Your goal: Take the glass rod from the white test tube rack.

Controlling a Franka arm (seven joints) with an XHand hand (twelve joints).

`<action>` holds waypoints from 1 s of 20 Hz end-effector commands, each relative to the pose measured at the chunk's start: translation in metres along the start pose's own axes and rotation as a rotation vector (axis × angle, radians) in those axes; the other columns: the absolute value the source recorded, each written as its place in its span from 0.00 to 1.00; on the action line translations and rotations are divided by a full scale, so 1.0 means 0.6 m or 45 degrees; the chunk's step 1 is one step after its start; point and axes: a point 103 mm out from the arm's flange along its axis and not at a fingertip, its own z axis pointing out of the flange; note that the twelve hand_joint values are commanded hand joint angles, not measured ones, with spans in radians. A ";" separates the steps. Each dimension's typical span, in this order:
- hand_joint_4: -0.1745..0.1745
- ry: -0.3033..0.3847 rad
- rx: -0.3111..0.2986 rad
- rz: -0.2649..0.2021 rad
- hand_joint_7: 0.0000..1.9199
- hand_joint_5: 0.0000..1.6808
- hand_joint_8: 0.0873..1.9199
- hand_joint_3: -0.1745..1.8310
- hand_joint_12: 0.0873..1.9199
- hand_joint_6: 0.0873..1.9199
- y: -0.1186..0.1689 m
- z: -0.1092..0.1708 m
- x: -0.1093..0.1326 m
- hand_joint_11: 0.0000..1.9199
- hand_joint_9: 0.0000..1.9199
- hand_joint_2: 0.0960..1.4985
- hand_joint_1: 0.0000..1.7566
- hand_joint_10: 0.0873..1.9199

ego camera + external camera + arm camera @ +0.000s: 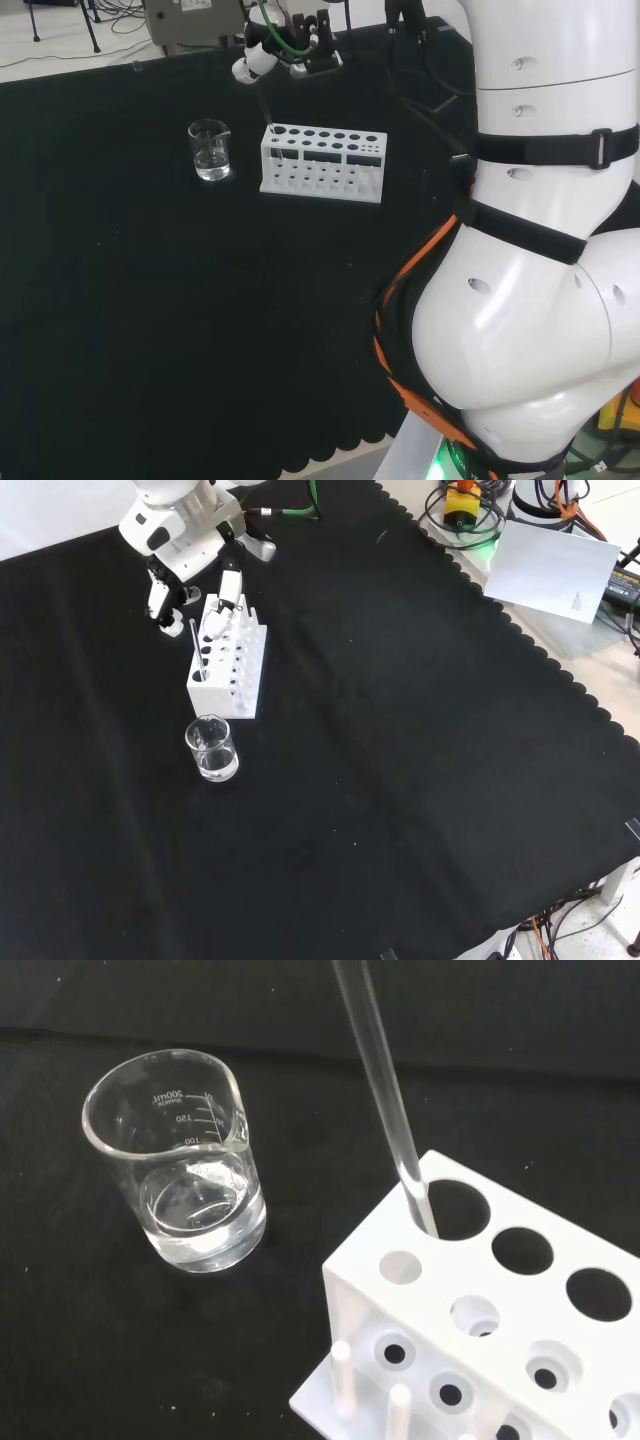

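Note:
The white test tube rack (322, 162) stands on the black cloth. A clear glass rod (265, 108) leans in its end hole on the beaker's side, its lower end down in the hole (425, 1215). In the front view the rod (196, 645) rises from the near end of the rack (230, 665). My hand (185, 540) hangs over that end, with one finger (226, 592) and the thumb (160, 602) spread on either side of the rod's top. I see a gap between them and the rod. The wrist view has the rod (385, 1090) running up out of the picture.
A small glass beaker (210, 150) holding a little clear liquid stands close to the rack's rod end, as the front view (212, 748) and the wrist view (185, 1170) also show. The rack's other holes look vacant. Cables and a sheet of paper (555, 565) lie off the cloth.

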 end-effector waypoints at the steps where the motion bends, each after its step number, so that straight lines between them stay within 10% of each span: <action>1: 0.00 -0.013 0.018 0.001 0.53 0.38 0.73 0.29 0.67 0.55 0.004 0.009 0.006 0.74 0.73 0.56 0.40 0.70; 20: 0.00 -0.026 -0.031 -0.027 0.62 0.60 0.61 0.23 0.55 0.46 0.013 0.004 0.026 0.91 0.87 0.60 0.64 0.52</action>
